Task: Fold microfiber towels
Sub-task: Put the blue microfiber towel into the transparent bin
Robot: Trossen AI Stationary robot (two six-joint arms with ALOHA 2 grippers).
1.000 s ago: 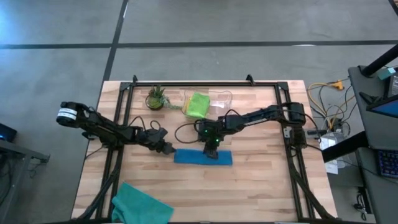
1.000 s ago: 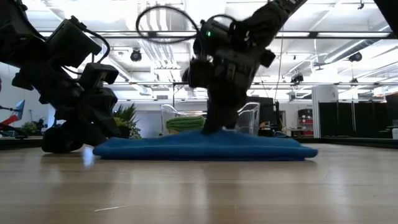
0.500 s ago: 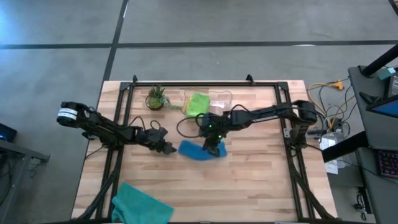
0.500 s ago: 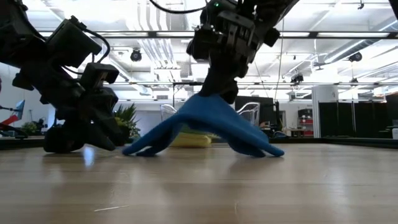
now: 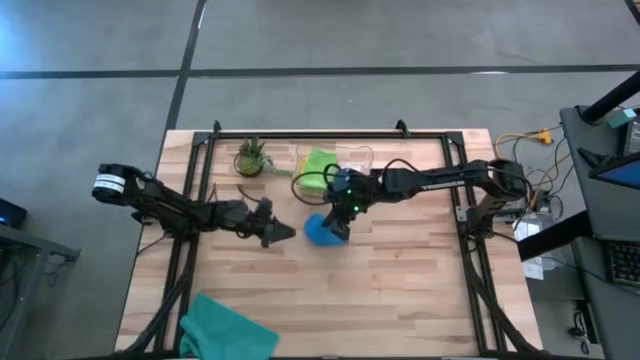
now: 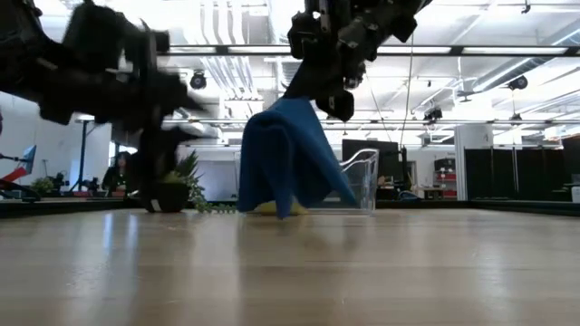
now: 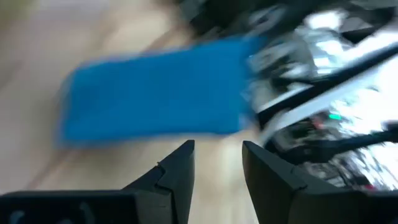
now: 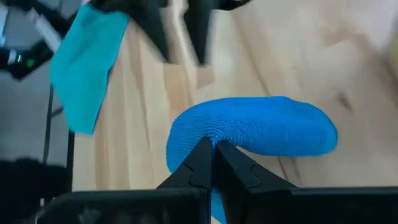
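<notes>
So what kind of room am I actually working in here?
Probably a robotics lab or an open industrial workspace. The low view shows an exposed ceiling with strip lights and a large open floor behind the wooden table. The high view shows bare concrete floor and loose cabling beside the rig.

Blue towel (image 8: 261, 127): soft cloth w/ fine ribbed, matt pile, hanging in limp folds. Teal towel (image 5: 228, 328): same matt cloth, crumpled. Bench (image 5: 400, 290): pale wood planks w/ visible grain, smooth, slight sheen. Bin (image 6: 367, 177): clear glossy plastic. Frame (image 5: 190, 160) round bench: black metal. Right end effector (image 8: 210, 163): dark matt plastic fingers. Floor (image 5: 100, 40): smooth grey concrete.
</notes>
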